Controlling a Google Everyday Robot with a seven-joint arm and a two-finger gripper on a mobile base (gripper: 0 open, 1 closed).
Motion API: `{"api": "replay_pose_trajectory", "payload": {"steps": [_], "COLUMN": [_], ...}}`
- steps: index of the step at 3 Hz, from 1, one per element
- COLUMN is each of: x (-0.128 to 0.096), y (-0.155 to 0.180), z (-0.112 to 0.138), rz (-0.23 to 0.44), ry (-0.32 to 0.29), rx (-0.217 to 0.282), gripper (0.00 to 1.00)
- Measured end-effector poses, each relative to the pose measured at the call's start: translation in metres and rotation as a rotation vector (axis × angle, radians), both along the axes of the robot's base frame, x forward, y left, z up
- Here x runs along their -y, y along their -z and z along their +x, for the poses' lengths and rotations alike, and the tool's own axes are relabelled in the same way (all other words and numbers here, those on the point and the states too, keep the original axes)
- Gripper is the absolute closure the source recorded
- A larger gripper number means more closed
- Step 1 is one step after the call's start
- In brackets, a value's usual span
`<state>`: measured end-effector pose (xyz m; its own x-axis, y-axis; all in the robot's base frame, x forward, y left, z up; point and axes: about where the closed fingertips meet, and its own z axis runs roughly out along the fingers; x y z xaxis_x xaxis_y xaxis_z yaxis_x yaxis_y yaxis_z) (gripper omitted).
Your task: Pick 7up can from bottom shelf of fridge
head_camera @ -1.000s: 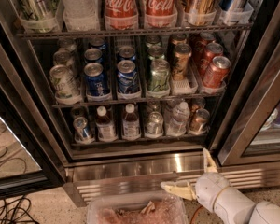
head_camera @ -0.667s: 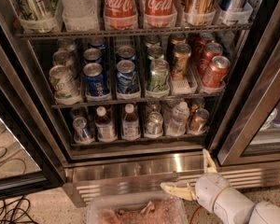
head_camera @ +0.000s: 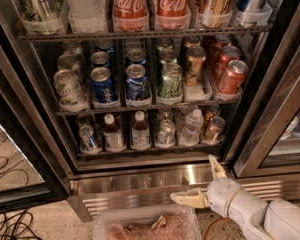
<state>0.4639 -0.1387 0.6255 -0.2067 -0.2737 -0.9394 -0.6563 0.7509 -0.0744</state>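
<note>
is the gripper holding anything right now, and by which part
Nothing is held. The gripper is open and empty, low in front of the base grille; the 7up can stands on the bottom shelf, apart from it.

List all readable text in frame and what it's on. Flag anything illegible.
"Coca-Cola": left red bottle, top rack in view.
"Coca-Cola": right red bottle beside it.
Too blurred to read: blue cans, 7up can on the bottom shelf, and every other label.
No text on the gripper, which is open, low in front of the base grille.
</note>
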Motion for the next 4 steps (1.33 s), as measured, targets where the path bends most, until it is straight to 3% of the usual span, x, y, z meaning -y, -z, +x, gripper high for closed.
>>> {"api": "replay_pose_trajectory", "payload": {"steps": [2, 3, 4], "x": [-0.022, -0.054, -0.055], "y": [-0.001, -0.008, -0.008], "z": [0.026, 0.059, 0.059], "rz": [0.037, 0.041, 0.041], "ry": [-0.089, -0.164, -0.164], "rx": [0.053, 0.079, 0.079], "gripper": [0.00, 0.00, 0.00]}}
